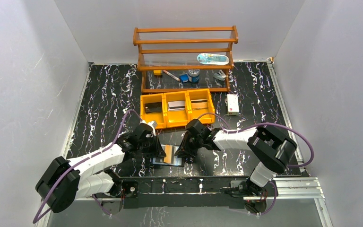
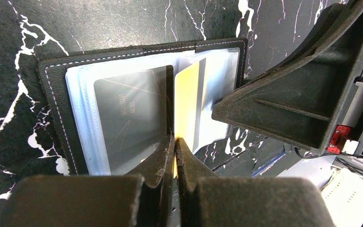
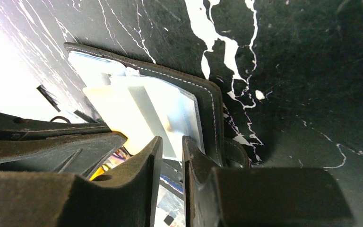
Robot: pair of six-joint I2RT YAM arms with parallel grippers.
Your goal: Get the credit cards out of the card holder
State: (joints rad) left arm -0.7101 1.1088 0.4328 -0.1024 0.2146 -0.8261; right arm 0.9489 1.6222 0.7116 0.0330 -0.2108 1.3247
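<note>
**A:** What does the overhead camera show?

**B:** An open card holder (image 1: 169,156) lies flat on the dark marbled counter (image 1: 108,94), near the front edge. The left pincer (image 1: 159,152) and right pincer (image 1: 184,152) meet over it. From up here their jaws can't be made out.

**A:** And the left wrist camera?

**B:** Only this view makes the grip plain. The left pincer (image 2: 175,140) is clenched on the near edge of a yellow card (image 2: 187,101) by the middle fold. A grey card (image 2: 130,118) sits in a clear sleeve on the other panel.

**A:** And the right wrist?

**B:** The right pincer (image 3: 170,144) is over the holder's stitched edge, its jaws a narrow gap apart. I cannot tell whether it is gripping or just hovering.

**A:** What could go wrong?

**B:** If that side isn't pinned, I'd expect the whole holder to drag along with the card. Such a thin edge grip might also slip off.
</note>
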